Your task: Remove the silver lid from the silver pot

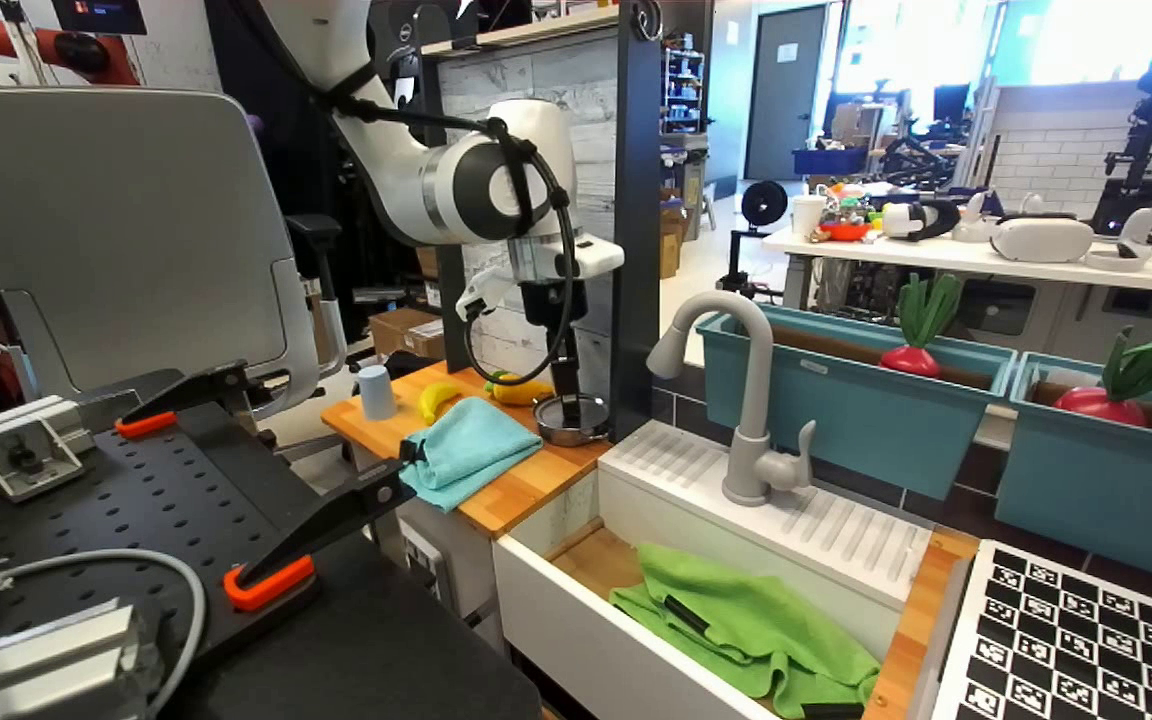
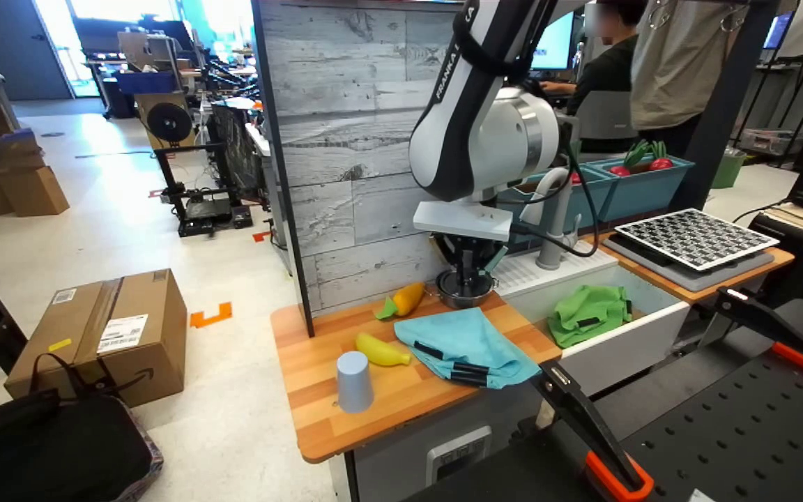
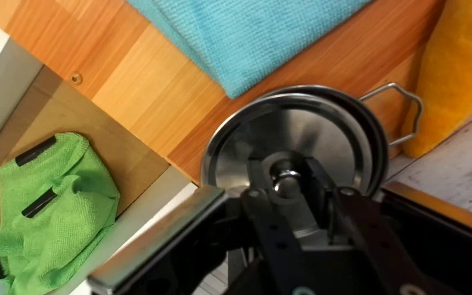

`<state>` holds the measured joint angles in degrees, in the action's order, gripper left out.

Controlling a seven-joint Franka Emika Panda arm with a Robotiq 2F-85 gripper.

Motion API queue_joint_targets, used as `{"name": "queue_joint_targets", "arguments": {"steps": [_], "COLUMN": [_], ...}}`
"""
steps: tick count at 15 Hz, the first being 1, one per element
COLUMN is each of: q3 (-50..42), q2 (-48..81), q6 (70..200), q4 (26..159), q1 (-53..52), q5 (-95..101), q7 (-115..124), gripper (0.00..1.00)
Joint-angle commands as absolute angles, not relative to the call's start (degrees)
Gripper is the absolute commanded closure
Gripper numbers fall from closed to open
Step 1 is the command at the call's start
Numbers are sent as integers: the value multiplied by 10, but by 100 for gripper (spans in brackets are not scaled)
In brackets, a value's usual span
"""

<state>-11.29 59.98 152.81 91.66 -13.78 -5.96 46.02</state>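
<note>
The Robotiq gripper [image 3: 284, 164] stands parted around the knob [image 3: 288, 187] of the silver lid [image 3: 297, 133]; off-centre closure could shove the silver pot [image 3: 378, 137] aside.

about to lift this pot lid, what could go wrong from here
The open pincer straddles the round lid knob, which could slip free. The silver lid looks off-centre on the silver pot, so it may catch. A dragged pot might nudge the orange plush toy beside its wire handle.

FRANKA [image 2: 447, 73] on the arm [image 2: 475, 125], DELL [image 1: 404, 33] on a black panel [image 1: 389, 55], curved-arrow logo [image 2: 138, 383] on a cardboard box [image 2: 81, 335]
</note>
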Motion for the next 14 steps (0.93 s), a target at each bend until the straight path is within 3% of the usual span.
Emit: {"name": "queue_joint_targets", "arguments": {"steps": [1,8,14], "q3": [-111,-95,-64], "q2": [619,579,494], "q6": [1516,1544,1648], "q4": [883,934,1071], "q1": [-134,-125,-120], "q5": [-51,-57,-58], "q7": [460,439,346], "gripper": [99,95,95]}}
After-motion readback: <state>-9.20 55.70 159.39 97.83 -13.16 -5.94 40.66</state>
